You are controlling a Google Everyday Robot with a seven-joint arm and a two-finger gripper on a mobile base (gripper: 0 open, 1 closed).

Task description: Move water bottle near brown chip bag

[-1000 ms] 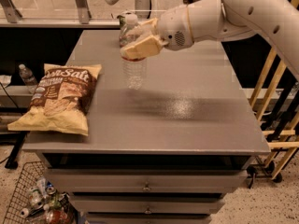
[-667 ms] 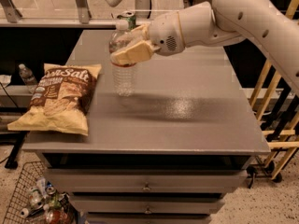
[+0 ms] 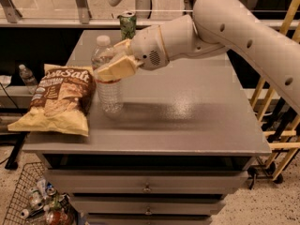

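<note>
The water bottle (image 3: pixel 109 91) is a clear ribbed bottle with a white cap. It is held upright just over the grey table (image 3: pixel 187 121), just right of the brown chip bag (image 3: pixel 59 98), almost touching it. My gripper (image 3: pixel 114 62) is shut on the bottle's upper part, its tan fingers (image 3: pixel 117 69) covering the label band. The white arm reaches in from the upper right. The chip bag lies flat at the table's left front, with white script and tan-yellow edges.
A green drink can (image 3: pixel 127 26) stands at the table's far edge. A small bottle (image 3: pixel 26 77) sits on a low shelf at left. A wire basket (image 3: pixel 37 200) of trash is on the floor at lower left. Wooden rails (image 3: pixel 272 121) stand at right.
My gripper has carried the water bottle left and toward the front, from the table's middle back to right beside the chip bag, and is lowering it toward the tabletop.
</note>
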